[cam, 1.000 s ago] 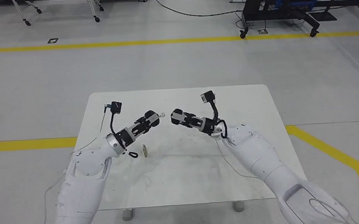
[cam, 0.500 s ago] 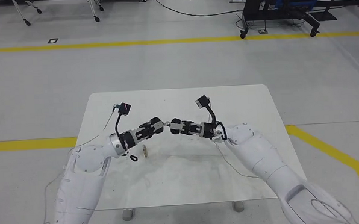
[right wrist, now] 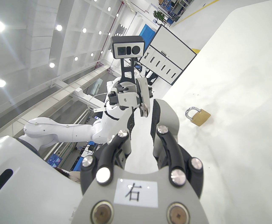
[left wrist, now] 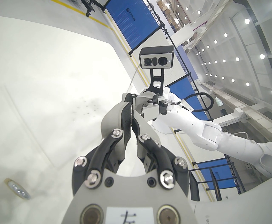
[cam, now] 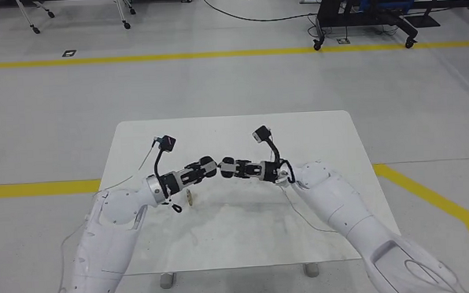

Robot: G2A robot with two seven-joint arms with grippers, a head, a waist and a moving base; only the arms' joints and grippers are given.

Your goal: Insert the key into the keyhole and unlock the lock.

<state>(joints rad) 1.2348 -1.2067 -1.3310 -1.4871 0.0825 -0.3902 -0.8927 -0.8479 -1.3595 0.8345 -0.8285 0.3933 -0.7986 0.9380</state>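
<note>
A brass padlock (cam: 189,197) with a silver shackle stands on edge on the white table (cam: 321,135), near the left arm; it also shows as the padlock (right wrist: 198,117) and the padlock (left wrist: 16,188). My left gripper (cam: 210,165) is held above the table, shut on the key (right wrist: 145,110), whose round silver head sticks out of its tips. My right gripper (right wrist: 144,115) is open and faces it tip to tip, with the key's head between its spread fingers. From its own wrist, the left gripper (left wrist: 130,115) has its pads pressed together and the key is hidden.
The right arm's wrist camera (left wrist: 156,60) and the left arm's wrist camera (right wrist: 127,49) stand close over the meeting point. Yellow floor lines (cam: 39,188) run past the table. A thin cable (cam: 300,214) trails on the table by the right arm.
Both grippers have moved toward each other over the table's middle, from a clear gap to meeting tip to tip. The padlock has stayed in place.
</note>
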